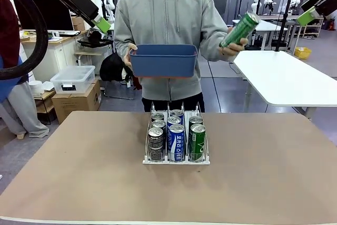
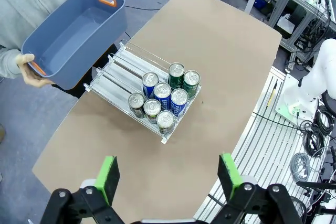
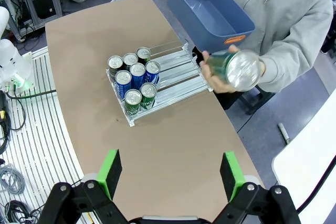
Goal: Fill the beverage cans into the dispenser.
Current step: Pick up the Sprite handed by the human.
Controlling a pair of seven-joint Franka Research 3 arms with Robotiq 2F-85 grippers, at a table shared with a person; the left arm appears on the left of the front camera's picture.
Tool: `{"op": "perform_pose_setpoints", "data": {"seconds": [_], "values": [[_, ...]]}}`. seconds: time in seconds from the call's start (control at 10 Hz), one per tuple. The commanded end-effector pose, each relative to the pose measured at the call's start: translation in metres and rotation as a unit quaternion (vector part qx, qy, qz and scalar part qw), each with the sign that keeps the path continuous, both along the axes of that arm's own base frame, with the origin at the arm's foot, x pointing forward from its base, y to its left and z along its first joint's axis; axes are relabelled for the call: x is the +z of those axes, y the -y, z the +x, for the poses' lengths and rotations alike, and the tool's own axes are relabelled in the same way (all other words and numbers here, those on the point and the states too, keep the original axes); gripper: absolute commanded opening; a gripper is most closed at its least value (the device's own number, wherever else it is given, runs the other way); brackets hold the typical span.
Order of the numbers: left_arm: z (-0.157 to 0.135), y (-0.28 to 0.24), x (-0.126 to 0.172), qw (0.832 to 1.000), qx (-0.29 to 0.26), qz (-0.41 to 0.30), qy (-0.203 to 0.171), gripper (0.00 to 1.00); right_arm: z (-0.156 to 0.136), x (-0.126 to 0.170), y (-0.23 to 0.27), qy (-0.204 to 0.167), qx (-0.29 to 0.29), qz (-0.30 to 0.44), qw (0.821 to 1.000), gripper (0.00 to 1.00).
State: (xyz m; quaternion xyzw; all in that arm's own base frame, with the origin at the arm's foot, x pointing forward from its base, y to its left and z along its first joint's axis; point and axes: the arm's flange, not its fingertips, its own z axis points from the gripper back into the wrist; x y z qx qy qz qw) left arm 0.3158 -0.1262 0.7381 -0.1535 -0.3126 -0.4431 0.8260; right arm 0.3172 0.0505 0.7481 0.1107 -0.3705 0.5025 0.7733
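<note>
The dispenser (image 1: pixel 176 160) stands mid-table with several beverage cans (image 1: pixel 176 142) packed at its near end: black, blue-and-white and green. At the far side a person holds one green can (image 1: pixel 239 30) up in one hand and an empty blue bin (image 1: pixel 164 60) in the other. My left gripper (image 1: pixel 101 25) hangs open high at the upper left, and my right gripper (image 1: pixel 307 17) hangs open high at the upper right. The left wrist view looks down between its open fingers (image 2: pixel 107 179) onto the dispenser (image 2: pixel 118 74). The right wrist view shows the dispenser (image 3: pixel 178 69) and the held green can (image 3: pixel 236 69).
The brown table (image 1: pixel 79 172) has wide free room on both sides of the rack and in front of it. The dispenser's far halves of the lanes are bare. A white table (image 1: pixel 289 77) stands behind at the right, and boxes (image 1: pixel 73 85) sit on the floor at the left.
</note>
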Motion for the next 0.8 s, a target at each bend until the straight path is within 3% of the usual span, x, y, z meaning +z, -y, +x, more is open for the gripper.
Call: {"op": "perform_pose_setpoints", "data": {"seconds": [0.0,0.7], "values": [[0.0010,-0.0004,-0.0012,1.000,-0.001,0.001,-0.003,1.00,0.0007,-0.0014,-0.0001,0.000,0.003,-0.002,1.000,1.00],[0.0010,-0.0004,-0.0012,1.000,-0.001,0.001,-0.003,1.00,0.0007,-0.0014,-0.0001,0.000,0.003,-0.002,1.000,1.00]]}}
